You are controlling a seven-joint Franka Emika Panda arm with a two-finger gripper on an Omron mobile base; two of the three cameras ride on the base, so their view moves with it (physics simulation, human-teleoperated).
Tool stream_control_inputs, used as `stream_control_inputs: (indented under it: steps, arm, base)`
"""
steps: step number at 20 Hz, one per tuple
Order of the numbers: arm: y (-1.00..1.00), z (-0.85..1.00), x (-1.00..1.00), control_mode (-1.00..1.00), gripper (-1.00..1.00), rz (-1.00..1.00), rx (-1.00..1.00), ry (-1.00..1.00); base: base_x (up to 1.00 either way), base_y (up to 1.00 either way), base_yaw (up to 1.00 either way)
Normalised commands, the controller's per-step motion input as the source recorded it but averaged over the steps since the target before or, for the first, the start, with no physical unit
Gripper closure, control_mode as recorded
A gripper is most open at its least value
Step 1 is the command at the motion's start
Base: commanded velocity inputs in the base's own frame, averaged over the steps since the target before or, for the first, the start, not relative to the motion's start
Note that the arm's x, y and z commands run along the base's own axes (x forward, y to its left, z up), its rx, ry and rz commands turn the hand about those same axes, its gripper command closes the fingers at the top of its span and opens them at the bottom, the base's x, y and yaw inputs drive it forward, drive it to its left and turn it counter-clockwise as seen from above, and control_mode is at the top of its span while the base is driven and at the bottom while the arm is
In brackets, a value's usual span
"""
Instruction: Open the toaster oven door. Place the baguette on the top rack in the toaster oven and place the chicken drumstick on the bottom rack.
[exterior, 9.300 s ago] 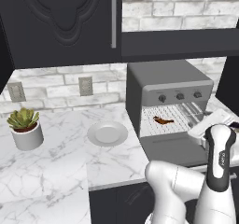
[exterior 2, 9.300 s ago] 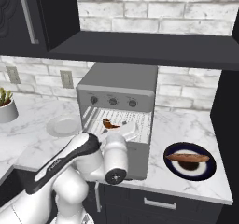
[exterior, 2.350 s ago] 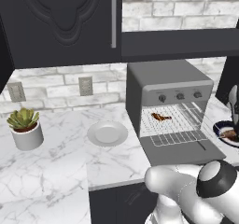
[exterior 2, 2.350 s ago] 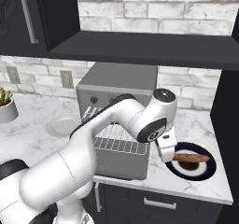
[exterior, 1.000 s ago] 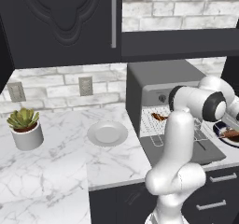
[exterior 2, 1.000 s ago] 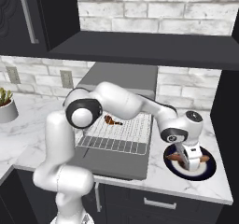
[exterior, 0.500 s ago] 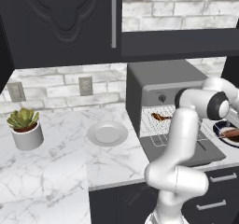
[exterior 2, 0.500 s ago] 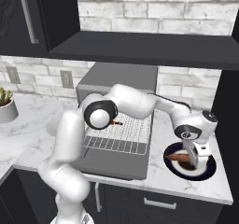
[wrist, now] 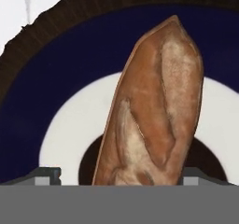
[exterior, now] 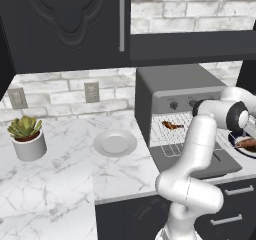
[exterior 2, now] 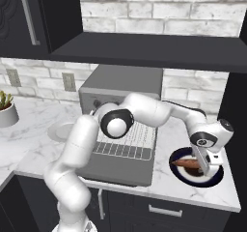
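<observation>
The grey toaster oven (exterior: 180,86) stands on the counter with its door (exterior: 210,165) dropped flat. Inside it, the dark brown chicken drumstick (exterior: 172,125) lies on a wire rack; I cannot tell which level. To the right of the oven, the reddish-brown baguette (exterior 2: 187,163) rests on a dark blue plate (exterior 2: 212,179). My gripper (exterior 2: 204,164) is down over the plate. In the hand view the baguette (wrist: 154,101) runs up from between the fingertips (wrist: 46,174) of my open gripper (wrist: 120,176). One tip sits close to the crust; the other stands apart from it.
A white plate (exterior: 115,143) and a potted plant (exterior: 27,138) sit on the marble counter left of the oven. A dark shelf and cabinets hang overhead. The open door (exterior 2: 120,170) ends short of the counter's front edge. My arm (exterior 2: 144,111) arches across the oven's mouth.
The hand has stayed low over the blue plate, settling around the baguette. The arm's elbow has swung a little to the right in front of the oven.
</observation>
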Motion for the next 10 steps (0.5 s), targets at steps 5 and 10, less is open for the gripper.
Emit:
stream_control_inputs:
  steps: [5,10]
  arm:
    - [0.01,-0.25,0.02,-1.00,1.00,0.00,0.00,0.00]
    - [0.04,-0.13,0.00,-1.00,1.00,0.00,0.00,0.00]
  base:
    - [0.00,0.00,0.00]
    - [0.00,0.00,0.00]
